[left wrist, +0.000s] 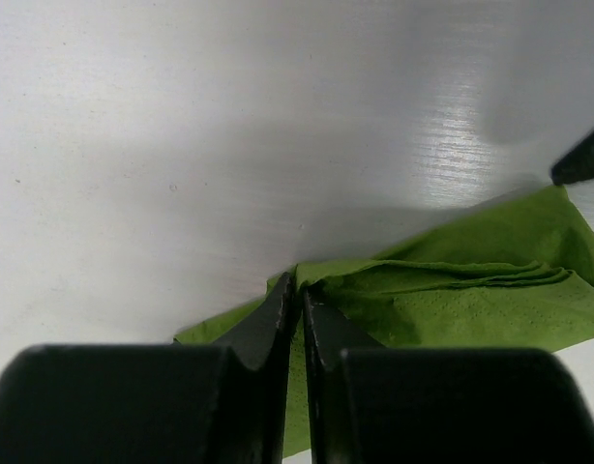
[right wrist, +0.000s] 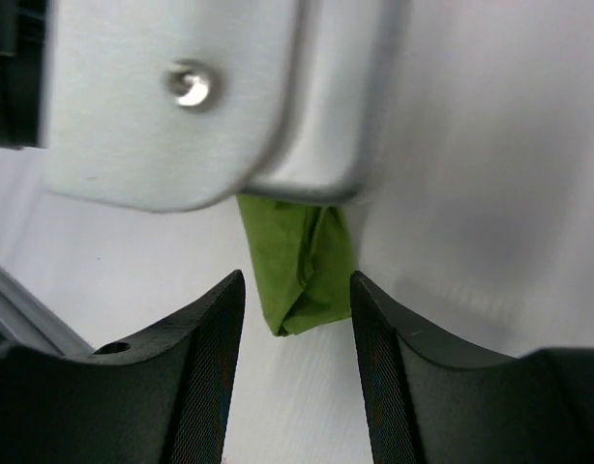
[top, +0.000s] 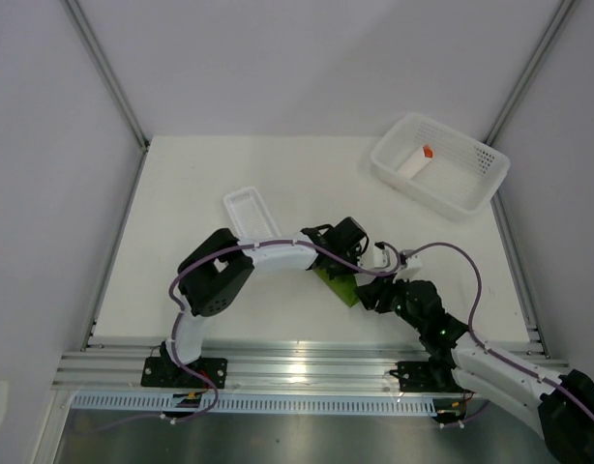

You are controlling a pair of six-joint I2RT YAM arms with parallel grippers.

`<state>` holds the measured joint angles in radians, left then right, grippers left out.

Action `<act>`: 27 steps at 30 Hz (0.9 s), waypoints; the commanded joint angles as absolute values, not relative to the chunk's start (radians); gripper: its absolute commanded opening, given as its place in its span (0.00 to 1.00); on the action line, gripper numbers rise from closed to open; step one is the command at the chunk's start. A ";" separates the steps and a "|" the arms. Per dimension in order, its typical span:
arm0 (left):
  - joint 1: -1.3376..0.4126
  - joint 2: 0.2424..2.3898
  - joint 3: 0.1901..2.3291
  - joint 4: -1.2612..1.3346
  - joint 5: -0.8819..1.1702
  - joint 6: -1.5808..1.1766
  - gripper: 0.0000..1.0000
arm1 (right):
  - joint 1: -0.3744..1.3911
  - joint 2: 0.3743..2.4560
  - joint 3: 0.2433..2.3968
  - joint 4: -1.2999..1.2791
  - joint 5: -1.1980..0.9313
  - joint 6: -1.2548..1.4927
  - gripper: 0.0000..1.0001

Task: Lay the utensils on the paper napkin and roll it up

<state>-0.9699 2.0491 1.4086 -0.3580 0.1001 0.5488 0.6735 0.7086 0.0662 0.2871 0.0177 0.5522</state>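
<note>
Olive-green paper napkin [left wrist: 452, 300], lower right, looks partly rolled, utensils unseen. Left end effector [left wrist: 299, 290] pinches its edge; right end effector [right wrist: 297, 285] is half-open and empty.

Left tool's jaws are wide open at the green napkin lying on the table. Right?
Not quite. The left tool is not wide open: the left wrist view shows its jaws shut on a fold of the paper napkin. The rest holds: the green napkin lies on the table.
</note>
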 commanded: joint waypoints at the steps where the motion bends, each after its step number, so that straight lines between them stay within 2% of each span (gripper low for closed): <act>1: -0.965 2.072 1.439 -0.390 0.109 0.534 0.11 | 0.680 0.764 0.083 0.370 0.092 0.551 0.51; 6: -0.965 2.071 1.445 -0.399 0.117 0.534 0.11 | 0.692 0.869 0.080 0.469 0.081 0.568 0.50; 14: -0.965 2.071 1.442 -0.397 0.118 0.532 0.11 | 0.718 0.930 0.089 0.526 0.097 0.578 0.43; 21: -0.965 2.072 1.442 -0.394 0.112 0.541 0.13 | 0.719 1.023 0.098 0.554 0.120 0.630 0.18; 25: -0.965 2.071 1.439 -0.396 0.112 0.538 0.14 | 0.719 1.055 0.100 0.560 0.127 0.664 0.07; 27: -0.965 2.068 1.439 -0.396 0.110 0.538 0.18 | 0.718 1.049 0.106 0.528 0.146 0.679 0.02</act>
